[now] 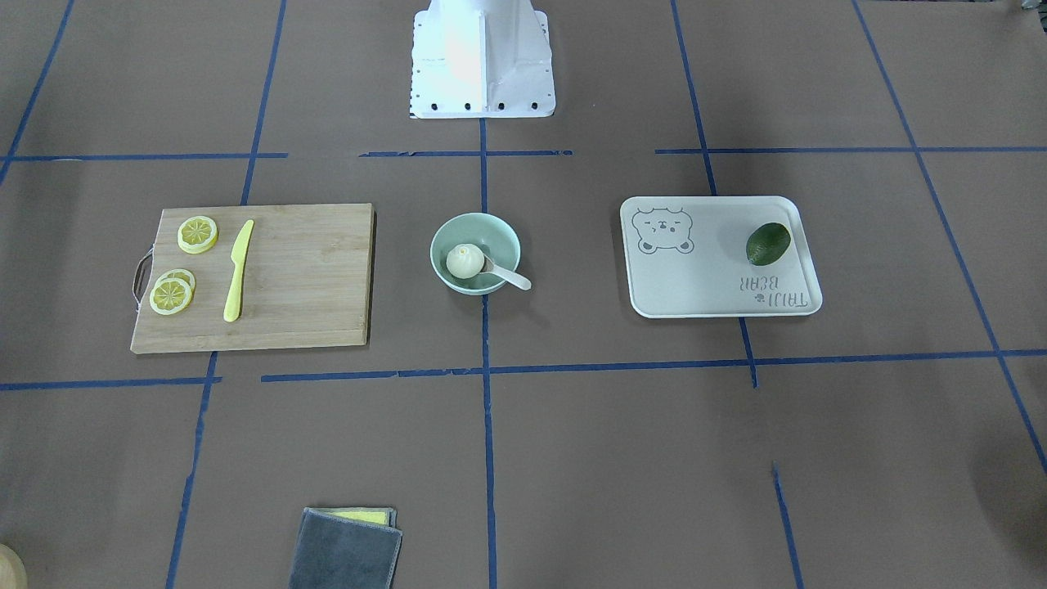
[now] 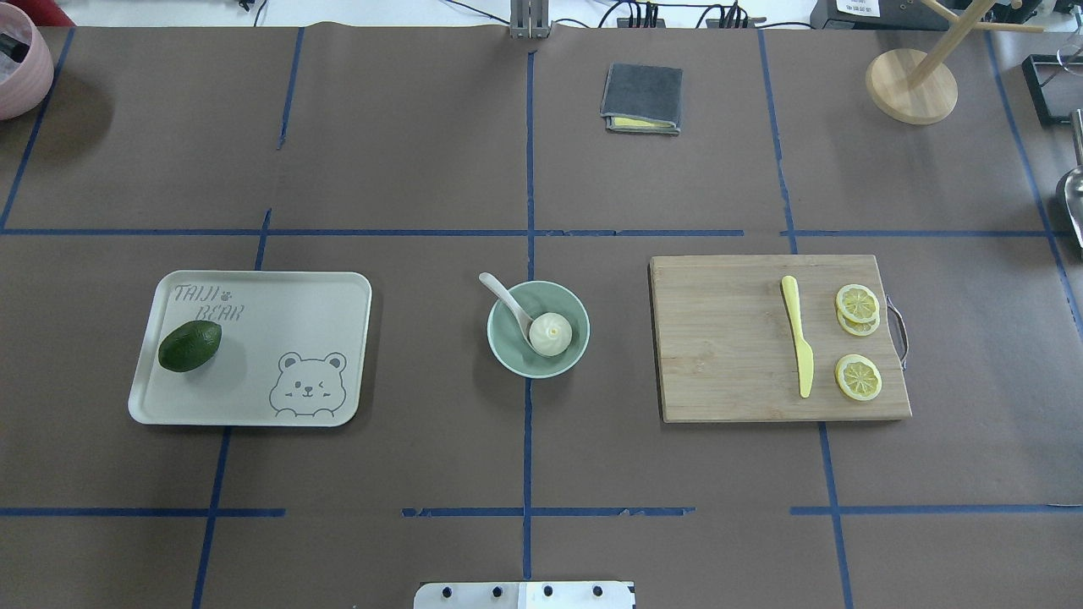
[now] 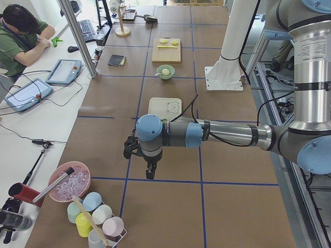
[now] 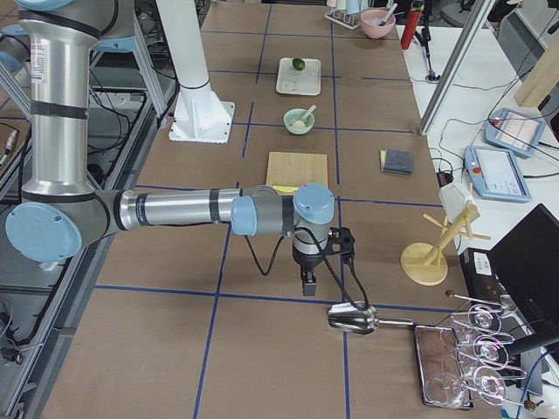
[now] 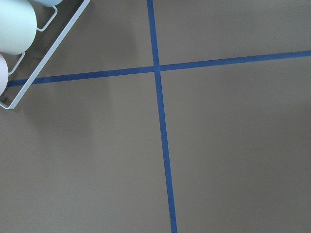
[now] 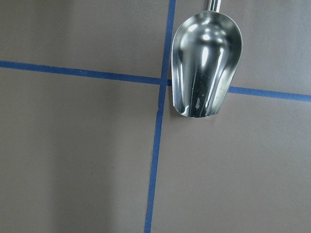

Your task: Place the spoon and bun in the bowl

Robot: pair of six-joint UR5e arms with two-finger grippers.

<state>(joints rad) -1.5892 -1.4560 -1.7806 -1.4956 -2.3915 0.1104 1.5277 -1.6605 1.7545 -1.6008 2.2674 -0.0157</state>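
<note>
**Bun and spoon both in the bowl; both arms parked at the table ends**

You will find the small white pleated steamed-bun toy, the bun (image 2: 550, 333), sitting inside the round pale mint-green bowl (image 2: 499, 342). The cream short-handled soup spoon (image 2: 504, 298) has its scoop down in the bowl just beside the bun. Its handle leans out over the rim toward the operators' side and the robot's left. The bowl stands on the blue tape line at the table's middle.

On the robot's right lies a rectangular bamboo cutting board (image 2: 728, 355) carrying a yellow plastic knife (image 2: 797, 334) and yellow lemon slices (image 2: 858, 376). On its left is a pale grey bear-print tray (image 2: 279, 296) with a dark green avocado (image 2: 189, 345) on it. A folded grey cloth (image 2: 642, 97) lies further off, on the operators' side.

The left gripper (image 3: 148, 173) hangs pointing down over bare brown paper at the table's left end, well apart from the bowl. The right gripper (image 4: 308, 286) hangs likewise at the right end, above a shiny metal scoop (image 6: 206, 63). You cannot tell from these views how far either one's jaws are open, but neither has hold of anything.
</note>
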